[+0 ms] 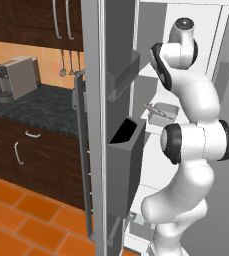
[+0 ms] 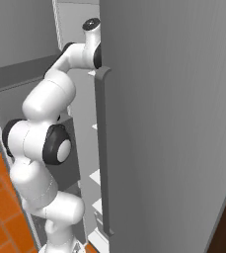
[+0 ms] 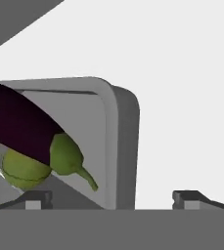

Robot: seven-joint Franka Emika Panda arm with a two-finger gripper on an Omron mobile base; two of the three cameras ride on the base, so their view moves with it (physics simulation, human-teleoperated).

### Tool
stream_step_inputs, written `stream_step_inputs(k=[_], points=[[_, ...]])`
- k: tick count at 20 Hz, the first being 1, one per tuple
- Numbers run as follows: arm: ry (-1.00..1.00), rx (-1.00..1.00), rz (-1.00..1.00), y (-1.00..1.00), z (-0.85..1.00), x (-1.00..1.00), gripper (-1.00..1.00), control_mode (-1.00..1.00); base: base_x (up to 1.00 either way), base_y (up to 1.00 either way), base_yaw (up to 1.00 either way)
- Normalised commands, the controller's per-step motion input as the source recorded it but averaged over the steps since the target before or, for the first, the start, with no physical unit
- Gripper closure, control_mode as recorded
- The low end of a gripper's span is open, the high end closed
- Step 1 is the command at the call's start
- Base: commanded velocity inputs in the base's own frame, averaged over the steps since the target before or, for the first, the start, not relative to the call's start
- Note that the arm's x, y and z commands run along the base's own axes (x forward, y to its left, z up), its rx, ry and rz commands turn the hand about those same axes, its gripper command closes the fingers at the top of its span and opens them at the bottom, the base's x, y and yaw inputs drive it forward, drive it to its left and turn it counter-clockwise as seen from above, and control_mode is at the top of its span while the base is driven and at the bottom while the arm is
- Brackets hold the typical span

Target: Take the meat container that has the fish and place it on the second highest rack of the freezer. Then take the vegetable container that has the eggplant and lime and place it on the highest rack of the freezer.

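Arm reaching deep into the open freezer [image 1: 151,75], jaws spread wide over the vegetable container [image 3: 111,141].

From the hand view, the gripper [image 3: 112,197] has its two tips standing far apart with nothing between them, the grey container's rim lying in the gap. Inside it the dark purple eggplant [image 3: 23,127] lies slantwise, its green stem end pointing down, with the yellow-green lime [image 3: 23,171] tucked beneath it. The container rests on a white shelf. From the left, a second tray [image 1: 162,112] with the slender fish [image 1: 151,107] sits on a shelf lower down, beside the arm's elbow.
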Motion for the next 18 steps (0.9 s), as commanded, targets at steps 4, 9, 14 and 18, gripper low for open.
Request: stream_step_inputs(k=[4,9,14,18], points=[[-0.07,-0.03,0.16,0.0,0.01,-0.15,-1.0,-1.0,0.0,0.0,0.0],[-0.18,-0.02,0.2,0.06,0.25,-0.57,-1.0,-1.0,0.0,0.0,0.0],[-0.19,-0.02,0.09,0.08,0.46,-0.76,-1.0,-1.0,0.0,0.0,0.0],[-0.04,0.0,0.01,0.16,0.14,-0.98,-1.0,-1.0,0.0,0.0,0.0]])
